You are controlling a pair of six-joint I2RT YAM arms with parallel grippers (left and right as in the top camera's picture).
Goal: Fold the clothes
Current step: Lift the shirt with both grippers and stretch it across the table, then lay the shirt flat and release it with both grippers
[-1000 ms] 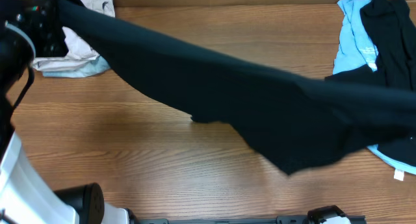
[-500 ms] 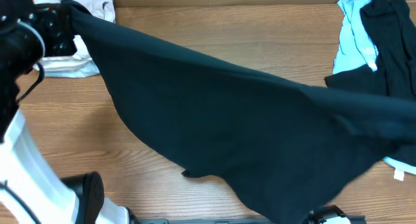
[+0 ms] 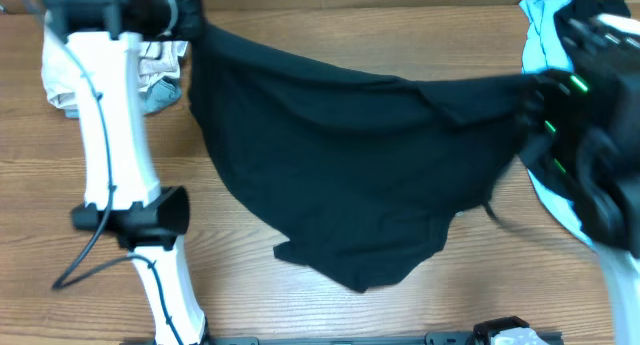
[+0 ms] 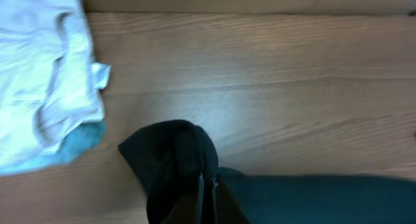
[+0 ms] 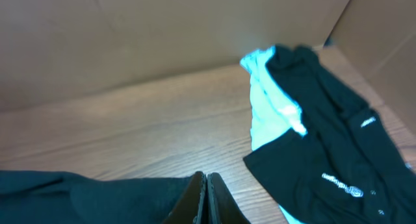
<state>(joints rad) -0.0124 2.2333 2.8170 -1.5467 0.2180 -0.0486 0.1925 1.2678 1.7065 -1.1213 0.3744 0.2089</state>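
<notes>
The big black garment (image 3: 340, 175) hangs stretched across the middle of the overhead view. Its top edge runs from the upper left to the right side, and its lower part sags to the wooden table (image 3: 300, 45) at the bottom centre. The left gripper (image 4: 208, 185), at the upper left of the overhead view, has its fingers pressed together on a bunched corner of this garment, which bulges just above the fingertips in the left wrist view. The right gripper (image 5: 204, 184), at the right edge of the overhead view, also has its fingers pinched tight, with the garment's edge running off to the lower left in its own view. A crumpled beige garment (image 4: 39, 81) lies on the table in the upper left, beside the left arm. In the upper right corner lie a light blue garment (image 5: 270, 113) and a black top with white lettering (image 5: 325, 139), which partly covers it. A plain brown wall (image 5: 162, 36) stands behind them.
</notes>
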